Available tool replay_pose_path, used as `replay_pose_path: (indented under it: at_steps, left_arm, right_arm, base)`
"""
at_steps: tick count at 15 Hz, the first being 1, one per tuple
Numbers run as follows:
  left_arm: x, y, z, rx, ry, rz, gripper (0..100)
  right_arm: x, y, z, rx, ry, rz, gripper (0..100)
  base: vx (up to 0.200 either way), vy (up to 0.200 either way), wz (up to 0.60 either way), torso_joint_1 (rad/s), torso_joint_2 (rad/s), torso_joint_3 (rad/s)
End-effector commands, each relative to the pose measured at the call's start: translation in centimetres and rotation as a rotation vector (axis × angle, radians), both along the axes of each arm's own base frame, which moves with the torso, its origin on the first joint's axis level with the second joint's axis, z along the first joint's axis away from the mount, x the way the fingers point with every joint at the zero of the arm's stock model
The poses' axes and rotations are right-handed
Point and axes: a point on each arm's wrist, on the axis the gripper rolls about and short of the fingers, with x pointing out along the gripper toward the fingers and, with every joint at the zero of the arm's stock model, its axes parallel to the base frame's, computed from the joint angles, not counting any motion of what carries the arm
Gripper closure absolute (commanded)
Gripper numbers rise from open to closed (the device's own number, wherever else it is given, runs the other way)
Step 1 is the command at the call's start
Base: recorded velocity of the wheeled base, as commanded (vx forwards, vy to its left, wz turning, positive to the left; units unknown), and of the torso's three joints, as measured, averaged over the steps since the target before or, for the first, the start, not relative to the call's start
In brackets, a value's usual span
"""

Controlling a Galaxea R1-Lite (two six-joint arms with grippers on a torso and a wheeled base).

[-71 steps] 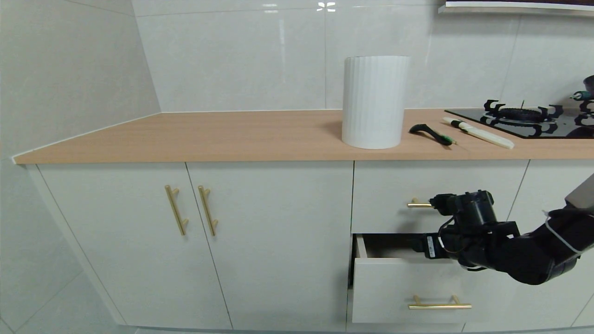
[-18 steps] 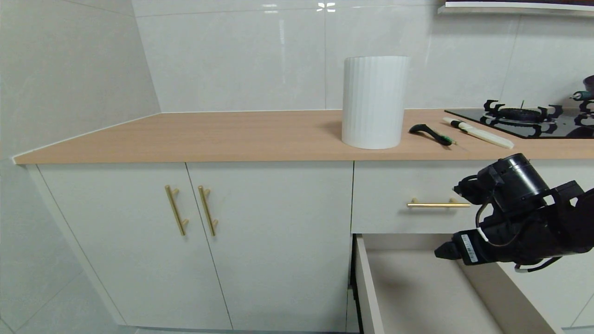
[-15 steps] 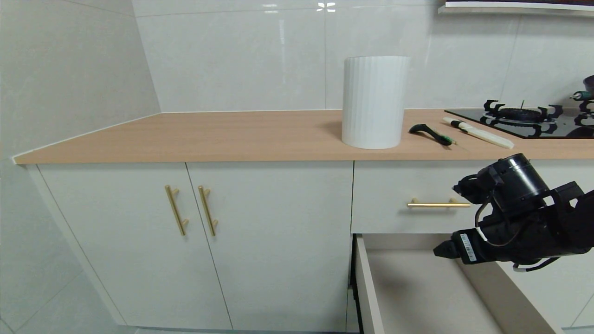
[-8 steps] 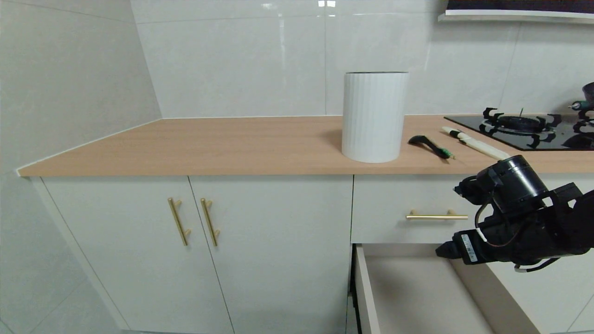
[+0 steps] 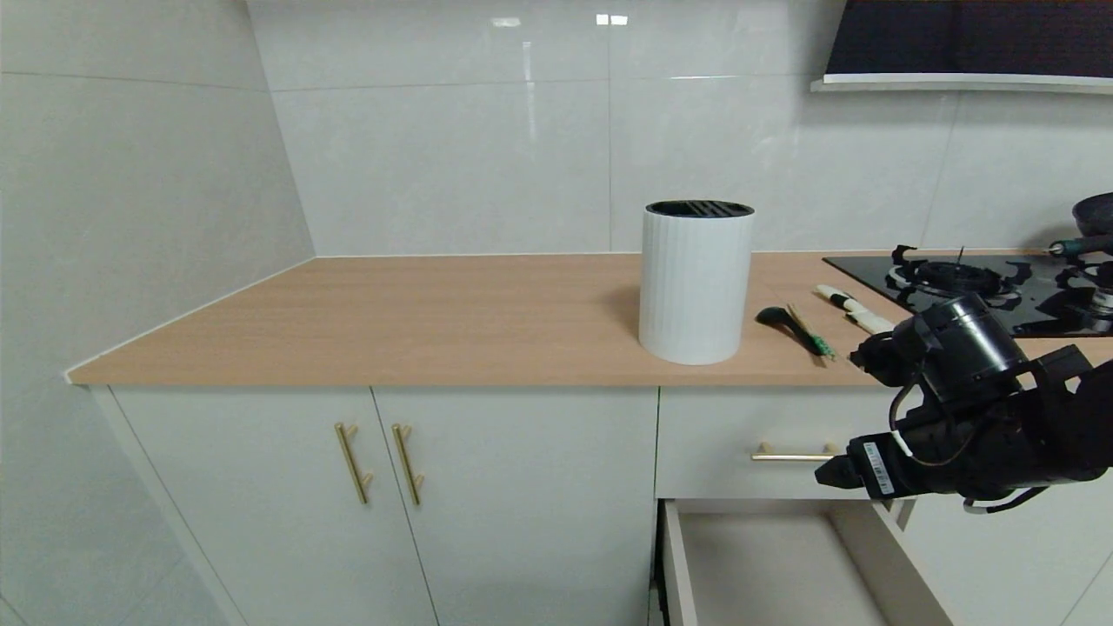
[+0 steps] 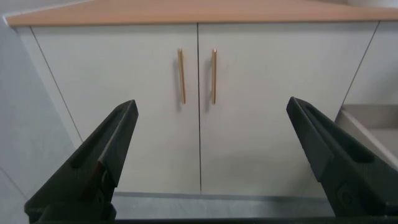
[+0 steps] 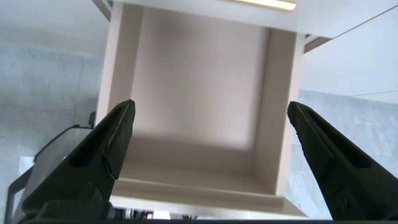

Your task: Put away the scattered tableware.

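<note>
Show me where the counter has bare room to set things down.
Widest bare patch: countertop from the left wall to the white slotted holder. The open drawer is bare inside too. Crowded: between holder and gas hob, where a black-handled utensil and white knife lie.

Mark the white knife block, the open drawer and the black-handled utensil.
white knife block (image 5: 696,296): head view, ribbed side wall.
open drawer (image 7: 199,87): right wrist view, bare inside floor.
black-handled utensil (image 5: 774,316): head view, its black end.

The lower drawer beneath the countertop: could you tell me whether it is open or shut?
Open. The lower drawer juts out past the cabinet front, its bare inside showing in the right wrist view.
</note>
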Motion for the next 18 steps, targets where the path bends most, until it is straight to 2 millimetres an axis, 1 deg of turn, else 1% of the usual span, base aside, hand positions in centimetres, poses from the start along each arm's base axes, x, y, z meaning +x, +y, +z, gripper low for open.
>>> replay_pose_path:
  at_steps: [1, 3, 5, 6, 7, 8, 9, 10, 11, 13, 14, 15, 16, 17, 18]
  left_arm:
    - [0.0, 0.0, 0.0, 0.0, 0.0, 0.001, 0]
    - [0.0, 0.0, 0.0, 0.0, 0.0, 0.001, 0]
    - [0.0, 0.0, 0.0, 0.0, 0.0, 0.001, 0]
    - [0.0, 0.0, 0.0, 0.0, 0.0, 0.001, 0]
    - [0.0, 0.0, 0.0, 0.0, 0.0, 0.001, 0]
    - [0.0, 0.0, 0.0, 0.0, 0.0, 0.001, 0]
    - [0.0, 0.0, 0.0, 0.0, 0.0, 0.001, 0]
    - [0.0, 0.0, 0.0, 0.0, 0.0, -0.001, 0]
    - [0.0, 0.0, 0.0, 0.0, 0.0, 0.001, 0]
    - [0.0, 0.0, 0.0, 0.0, 0.0, 0.001, 0]
    - [0.0, 0.0, 0.0, 0.0, 0.0, 0.001, 0]
    - [0.0, 0.0, 0.0, 0.0, 0.0, 0.001, 0]
    - [0.0, 0.0, 0.0, 0.0, 0.0, 0.001, 0]
    - [0.0, 0.0, 0.0, 0.0, 0.0, 0.001, 0]
    - [0.0, 0.0, 0.0, 0.0, 0.0, 0.001, 0]
  right_arm:
    - [0.0, 0.0, 0.0, 0.0, -0.002, 0.002, 0]
    - [0.2, 0.1, 0.1, 0.009, -0.023, 0.0, 0]
    - [0.6, 0.2, 0.3, 0.023, -0.062, 0.002, 0]
    - [1.3, 0.5, 1.4, 0.053, -0.149, 0.001, 0]
    - [2.7, 0.4, 3.6, 0.078, -0.227, -0.015, 0]
    - [3.7, 0.4, 4.7, 0.08, -0.24, -0.028, 0]
    - [5.3, 0.4, 5.8, 0.071, -0.213, -0.041, 0]
    - [7.1, 0.3, 6.1, 0.062, -0.186, -0.065, 0]
    - [8.4, 0.4, 6.0, 0.059, -0.183, -0.077, 0]
    - [10.2, 0.0, 5.5, 0.057, -0.185, -0.104, 0]
    - [11.0, -0.3, 4.6, 0.048, -0.168, -0.115, 0]
    - [11.2, -0.3, 4.3, 0.043, -0.161, -0.116, 0]
    - [12.5, -0.9, 3.3, 0.034, -0.146, -0.137, 0]
    - [12.9, -1.0, 2.9, 0.031, -0.138, -0.143, 0]
    - [13.6, -1.1, 2.1, 0.025, -0.126, -0.15, 0]
  base:
    - [0.0, 0.0, 0.0, 0.203, -0.49, -0.286]
    - [0.0, 0.0, 0.0, 0.144, -0.33, -0.188]
    - [0.0, 0.0, 0.0, 0.049, -0.1, -0.056]
    - [0.0, 0.0, 0.0, 0.0, 0.0, 0.0]
    - [0.0, 0.0, 0.0, 0.0, 0.0, 0.0]
    - [0.0, 0.0, 0.0, 0.0, 0.0, 0.0]
    - [0.0, 0.0, 0.0, 0.0, 0.0, 0.0]
    - [0.0, 0.0, 0.0, 0.0, 0.0, 0.0]
    - [0.0, 0.0, 0.0, 0.0, 0.0, 0.0]
    - [0.0, 0.0, 0.0, 0.0, 0.0, 0.0]
    - [0.0, 0.0, 0.0, 0.0, 0.0, 0.0]
    - [0.0, 0.0, 0.0, 0.0, 0.0, 0.0]
    - [0.0, 0.0, 0.0, 0.0, 0.0, 0.0]
    - [0.0, 0.0, 0.0, 0.0, 0.0, 0.0]
    - [0.0, 0.0, 0.0, 0.0, 0.0, 0.0]
